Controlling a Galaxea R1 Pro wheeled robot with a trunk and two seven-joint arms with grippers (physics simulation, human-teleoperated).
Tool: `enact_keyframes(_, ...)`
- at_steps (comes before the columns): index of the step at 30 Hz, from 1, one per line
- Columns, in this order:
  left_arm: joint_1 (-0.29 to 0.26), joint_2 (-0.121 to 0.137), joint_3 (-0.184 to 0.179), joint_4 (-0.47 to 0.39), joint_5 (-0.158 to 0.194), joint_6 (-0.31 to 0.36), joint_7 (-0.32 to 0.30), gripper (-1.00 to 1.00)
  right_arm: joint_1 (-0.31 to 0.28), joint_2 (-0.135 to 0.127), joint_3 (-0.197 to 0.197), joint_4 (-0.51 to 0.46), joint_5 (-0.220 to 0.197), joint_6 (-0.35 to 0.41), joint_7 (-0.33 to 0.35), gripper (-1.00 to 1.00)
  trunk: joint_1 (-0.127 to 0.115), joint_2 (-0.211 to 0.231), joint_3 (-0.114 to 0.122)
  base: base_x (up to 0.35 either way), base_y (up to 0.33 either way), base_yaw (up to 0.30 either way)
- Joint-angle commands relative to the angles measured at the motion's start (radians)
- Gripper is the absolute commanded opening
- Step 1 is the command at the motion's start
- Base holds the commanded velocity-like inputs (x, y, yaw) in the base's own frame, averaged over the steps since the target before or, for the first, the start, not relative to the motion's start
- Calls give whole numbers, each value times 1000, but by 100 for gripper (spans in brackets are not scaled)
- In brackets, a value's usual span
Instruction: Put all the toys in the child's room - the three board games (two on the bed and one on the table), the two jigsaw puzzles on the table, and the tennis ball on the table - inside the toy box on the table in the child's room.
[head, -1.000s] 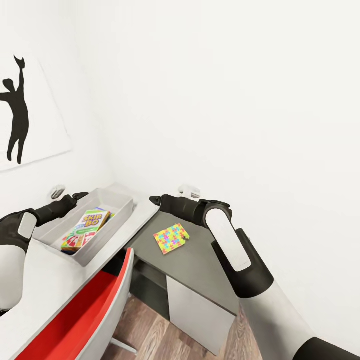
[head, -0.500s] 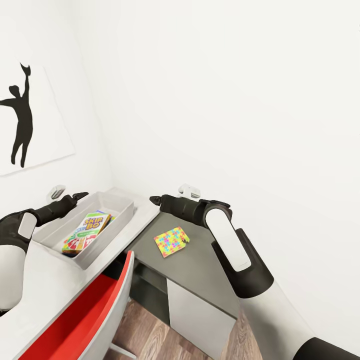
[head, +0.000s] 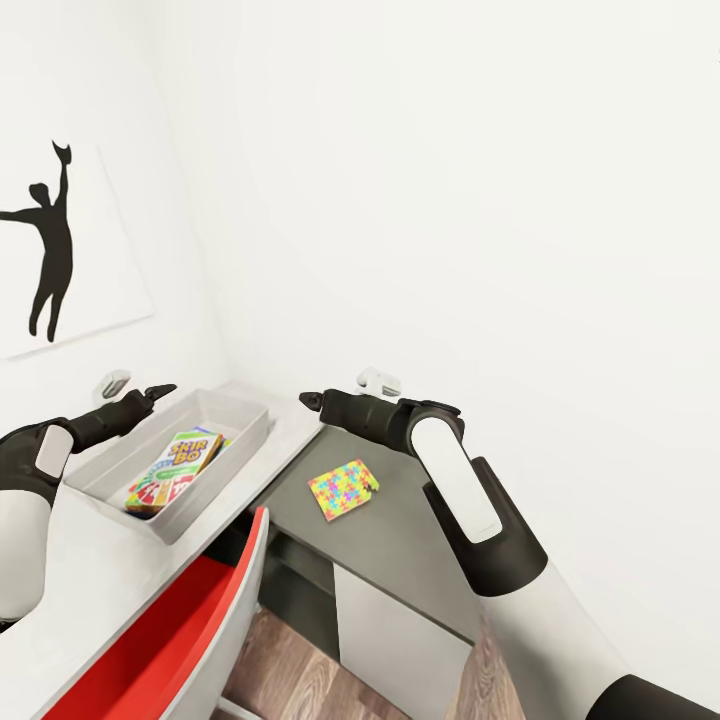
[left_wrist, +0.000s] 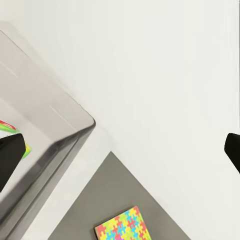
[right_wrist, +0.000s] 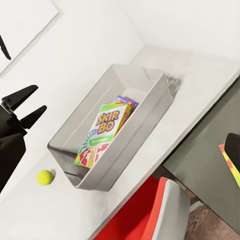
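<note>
The grey toy box (head: 228, 458) stands on the pale table (head: 95, 585) with the SKIP-BO board game (head: 176, 465) lying in it, over a blue board game (right_wrist: 128, 101). A jigsaw puzzle (head: 342, 489) lies on the lower dark grey cabinet (head: 420, 540), not on the table. The tennis ball (right_wrist: 44, 177) rests on the table just outside the toy box (right_wrist: 150, 107). My left gripper (head: 160, 390) hovers open above the box's far left rim. Open and holding nothing, my right gripper (head: 308, 400) hangs over the table's corner, beyond the puzzle.
A red chair (head: 170, 650) is tucked under the table's near edge. White walls close the corner behind table and cabinet, with a silhouette poster (head: 60, 250) on the left wall. Wooden floor (head: 290, 670) shows below.
The whole head view has drifted, so poster, box and puzzle sit slightly shifted in the picture. Both arms hold the same pose.
</note>
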Motion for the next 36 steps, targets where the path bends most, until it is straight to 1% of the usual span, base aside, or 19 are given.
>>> enact_keyframes(1, -1, 0, 4, 0, 2, 7, -2, 100, -1, 0, 0, -1, -9, 1, -10, 100, 1, -2, -1, 0, 0, 0)
enact_keyframes(9, 1, -1, 2, 0, 2, 7, -3, 100, -1, 0, 0, -1, -9, 0, -10, 100, 1, -2, 12, 0, 0, 0)
enact_keyframes(14, 9, 1, 3, 0, 1, 6, -3, 100, -1, 0, 1, -1, -8, -4, -13, 100, 1, -2, 16, 0, 0, 0)
enact_keyframes(16, 14, 1, 2, 0, 0, 5, -3, 100, 0, 0, 2, -1, -8, -5, -13, 100, 1, -2, 16, 0, 0, 0)
enact_keyframes(20, 41, 1, 3, 0, -4, 2, -2, 100, 0, 0, 2, 1, -7, -6, -13, 100, 1, -2, 16, 0, 0, -36)
enact_keyframes(28, 53, 1, 1, -1, -6, -1, -2, 100, 0, 0, 1, 7, -6, -11, -14, 100, 1, -2, 17, 0, 9, -230)
enact_keyframes(36, 54, 1, -4, -1, -7, -3, -2, 100, 2, 0, 0, 8, -5, -11, -14, 100, 1, -2, 20, -6, 171, -278)
